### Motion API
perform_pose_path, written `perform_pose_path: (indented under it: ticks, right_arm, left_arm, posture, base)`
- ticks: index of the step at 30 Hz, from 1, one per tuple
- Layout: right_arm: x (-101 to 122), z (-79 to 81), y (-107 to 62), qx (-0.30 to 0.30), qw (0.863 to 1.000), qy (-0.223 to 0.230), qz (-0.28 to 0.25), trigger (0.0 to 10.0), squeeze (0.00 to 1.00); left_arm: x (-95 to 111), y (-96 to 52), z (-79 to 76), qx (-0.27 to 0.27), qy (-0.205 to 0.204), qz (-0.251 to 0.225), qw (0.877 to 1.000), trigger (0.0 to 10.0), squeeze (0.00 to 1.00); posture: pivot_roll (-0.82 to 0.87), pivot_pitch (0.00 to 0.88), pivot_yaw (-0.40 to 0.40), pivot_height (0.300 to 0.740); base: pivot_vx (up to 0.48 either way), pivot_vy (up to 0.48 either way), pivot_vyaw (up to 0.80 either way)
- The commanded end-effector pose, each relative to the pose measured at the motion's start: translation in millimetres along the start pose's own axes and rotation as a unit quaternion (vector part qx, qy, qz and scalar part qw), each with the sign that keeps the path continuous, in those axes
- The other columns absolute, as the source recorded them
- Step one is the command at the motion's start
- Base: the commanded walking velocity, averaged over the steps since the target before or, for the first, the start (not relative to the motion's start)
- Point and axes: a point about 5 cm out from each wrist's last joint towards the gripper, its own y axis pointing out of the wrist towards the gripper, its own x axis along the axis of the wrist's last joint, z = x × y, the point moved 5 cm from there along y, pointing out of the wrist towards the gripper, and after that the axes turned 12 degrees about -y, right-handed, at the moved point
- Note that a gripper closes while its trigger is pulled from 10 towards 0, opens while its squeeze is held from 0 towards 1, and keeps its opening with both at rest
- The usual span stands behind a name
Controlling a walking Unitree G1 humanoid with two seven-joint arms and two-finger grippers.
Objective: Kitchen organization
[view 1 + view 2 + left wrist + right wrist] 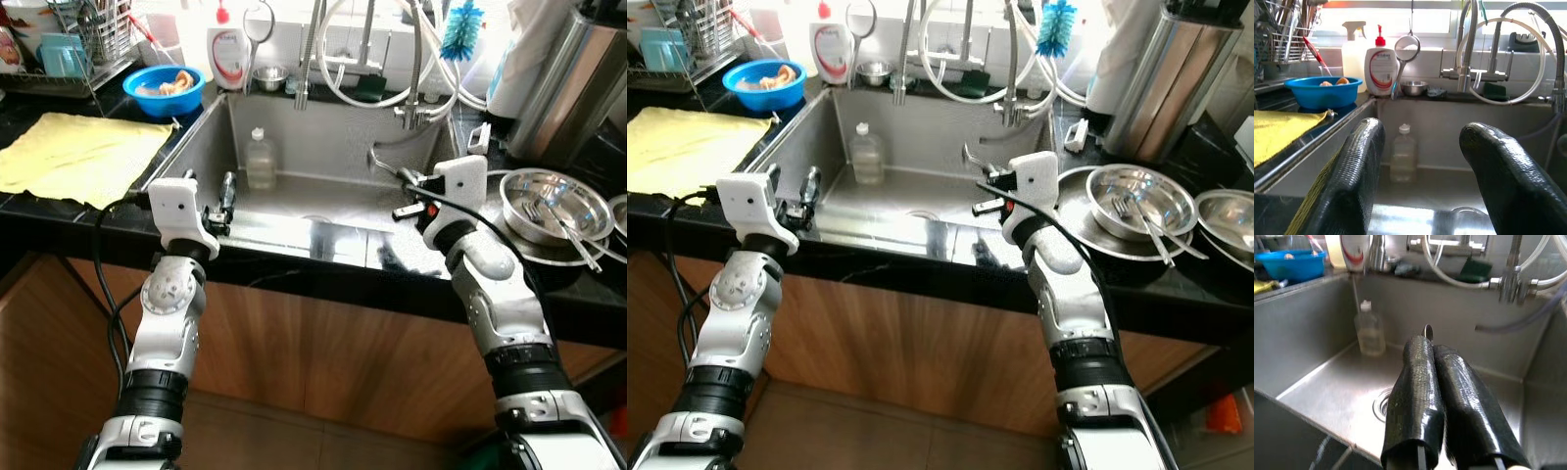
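My right gripper hangs over the right side of the steel sink, shut on a thin metal utensil, probably a spoon. The utensil's tip pokes out past the closed fingers. My left gripper is open and holds nothing, just over the sink's front left edge; its two fingers stand well apart. A clear plastic bottle stands upright in the sink near the back left wall. On the counter to the right sit stacked steel bowls with cutlery in them.
A yellow cloth lies on the left counter, with a blue bowl, a soap bottle and a dish rack behind it. Faucets and hoses rise behind the sink. A tall steel container stands at the back right.
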Motion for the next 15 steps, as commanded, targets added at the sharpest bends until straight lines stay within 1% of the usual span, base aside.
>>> perform_pose_path:
  ticks: [1,3,4,7,14,15]
  right_arm:
    - [11,-6.1,3.7,-0.002,1.000,-0.010,-0.019,10.0,0.00]
    - [8,-10.7,5.4,-0.010,1.000,-0.017,-0.011,10.0,0.00]
    - [5,-15.5,5.6,-0.021,1.000,-0.015,-0.005,10.0,0.00]
    - [2,-19.3,4.8,-0.029,1.000,-0.010,-0.005,10.0,0.00]
    - [-1,-29.5,3.5,-0.042,0.999,-0.011,-0.002,10.0,0.00]
    - [4,-30.7,5.1,-0.041,0.999,-0.011,-0.007,10.0,0.00]
  left_arm:
    - [3,-1.4,-3.1,-0.009,0.003,-0.007,1.000,10.0,0.00]
    - [2,-2.9,-4.7,-0.011,0.001,-0.005,1.000,10.0,0.00]
    - [1,-3.8,-6.1,-0.013,-0.001,-0.004,1.000,10.0,0.00]
    - [0,-6.0,-7.6,-0.015,-0.002,-0.004,1.000,10.0,0.00]
    - [3,-10.4,-5.4,-0.010,-0.003,-0.004,1.000,10.0,0.00]
    - [8,-10.0,-4.7,-0.012,0.000,-0.009,1.000,10.0,0.00]
  posture:
    - [0.03,0.000,-0.041,0.740]
    - [0.03,0.000,-0.039,0.740]
    - [0.03,0.000,-0.042,0.740]
    - [0.04,0.000,-0.046,0.740]
    - [0.06,0.000,-0.051,0.740]
    - [0.05,0.000,-0.055,0.740]
  base:
    - [0.000,0.000,0.00]
    - [0.000,0.000,0.00]
    - [0.000,0.000,0.00]
    - [0.000,0.000,0.00]
    - [0.000,0.000,0.00]
    - [0.000,0.000,0.00]
